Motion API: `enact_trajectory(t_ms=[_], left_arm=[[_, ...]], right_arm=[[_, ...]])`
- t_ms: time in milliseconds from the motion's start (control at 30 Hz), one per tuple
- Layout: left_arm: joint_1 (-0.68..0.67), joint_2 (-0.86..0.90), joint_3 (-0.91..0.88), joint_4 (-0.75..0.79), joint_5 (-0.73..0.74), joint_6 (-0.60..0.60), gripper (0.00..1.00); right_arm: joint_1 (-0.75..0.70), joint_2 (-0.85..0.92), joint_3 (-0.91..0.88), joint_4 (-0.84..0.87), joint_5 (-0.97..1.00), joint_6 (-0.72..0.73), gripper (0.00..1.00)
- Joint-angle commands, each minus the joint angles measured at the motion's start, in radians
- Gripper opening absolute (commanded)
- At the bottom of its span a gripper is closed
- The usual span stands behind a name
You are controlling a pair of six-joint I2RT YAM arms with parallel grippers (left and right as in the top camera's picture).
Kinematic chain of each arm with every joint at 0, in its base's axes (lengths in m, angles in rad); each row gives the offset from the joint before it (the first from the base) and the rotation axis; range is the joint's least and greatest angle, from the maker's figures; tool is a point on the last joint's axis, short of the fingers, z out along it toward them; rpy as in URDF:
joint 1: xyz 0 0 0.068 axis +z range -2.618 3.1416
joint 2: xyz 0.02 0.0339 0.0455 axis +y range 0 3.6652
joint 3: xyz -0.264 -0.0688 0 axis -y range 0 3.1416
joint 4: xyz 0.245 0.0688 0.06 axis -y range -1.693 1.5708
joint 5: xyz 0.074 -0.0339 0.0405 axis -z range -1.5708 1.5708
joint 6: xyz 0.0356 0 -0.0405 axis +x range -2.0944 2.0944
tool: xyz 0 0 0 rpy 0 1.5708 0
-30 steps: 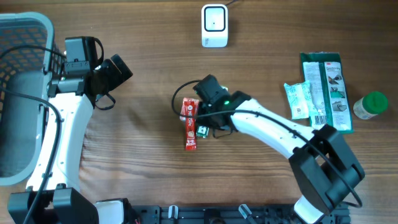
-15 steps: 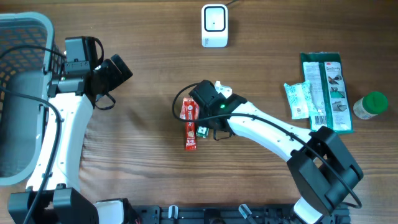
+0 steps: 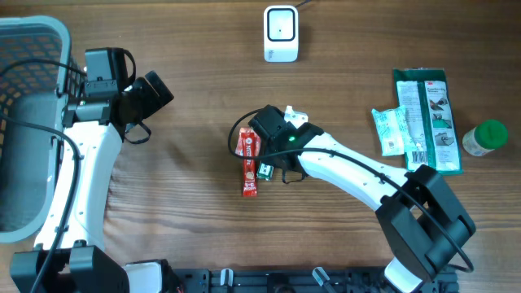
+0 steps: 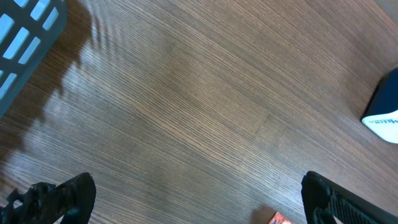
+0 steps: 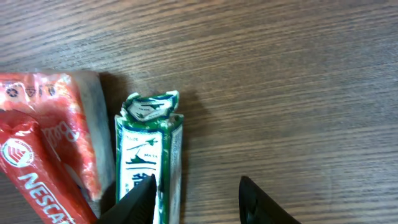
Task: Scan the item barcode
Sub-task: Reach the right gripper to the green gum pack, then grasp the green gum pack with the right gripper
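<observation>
A red Nescafe stick packet, a wider red packet and a green stick packet (image 3: 265, 172) lie together at mid-table. My right gripper (image 3: 273, 159) hovers right over them. In the right wrist view the green packet (image 5: 146, 155) lies lengthwise beside the red ones (image 5: 43, 143). The right gripper (image 5: 196, 186) is open: one fingertip overlaps the green packet's edge, the other is over bare wood. The white scanner (image 3: 281, 33) stands at the far edge. My left gripper (image 3: 155, 91) stands wide open above bare wood (image 4: 199, 193), holding nothing.
A grey basket (image 3: 24, 49) fills the far left. At the right lie a large green pack (image 3: 427, 114), a pale green packet (image 3: 391, 130) and a green-lidded bottle (image 3: 486, 137). The scanner's corner (image 4: 385, 112) and a red packet tip (image 4: 278, 219) show in the left wrist view.
My right wrist shifted slightly left and back over the packets a second ago, its jaws narrowing a little, then held still. The left arm has not moved.
</observation>
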Motion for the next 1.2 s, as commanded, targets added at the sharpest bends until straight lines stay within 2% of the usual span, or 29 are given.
enact_trajectory(t_ms=[0,167,267,367,667,800,867,1167], left_arm=[[0.004,-0.009,0.008,-0.001,-0.010,0.002,1.00],[0.004,-0.009,0.008,-0.001,-0.010,0.002,1.00],[0.004,-0.009,0.008,-0.001,-0.010,0.002,1.00],[0.004,-0.009,0.008,-0.001,-0.010,0.002,1.00],[0.004,-0.009,0.008,-0.001,-0.010,0.002,1.00],[0.004,-0.009,0.008,-0.001,-0.010,0.002,1.00],[0.004,-0.009,0.008,-0.001,-0.010,0.001,1.00],[0.004,-0.009,0.008,-0.001,-0.010,0.001,1.00]], right_arm=[[-0.004,0.036,-0.026,0.042,-0.010,0.015,0.43],[-0.023,0.023,-0.010,-0.023,0.008,-0.045,0.37],[-0.067,-0.013,0.020,-0.154,0.109,-0.057,0.37],[-0.114,-0.028,0.020,-0.191,0.097,-0.076,0.40],[-0.179,-0.043,0.051,-0.200,-0.023,-0.202,0.41],[-0.177,-0.074,0.083,-0.154,-0.213,-0.304,0.48],[-0.177,-0.073,0.083,-0.127,-0.243,-0.330,0.51],[-0.148,-0.021,0.063,-0.053,-0.241,-0.307,0.55]])
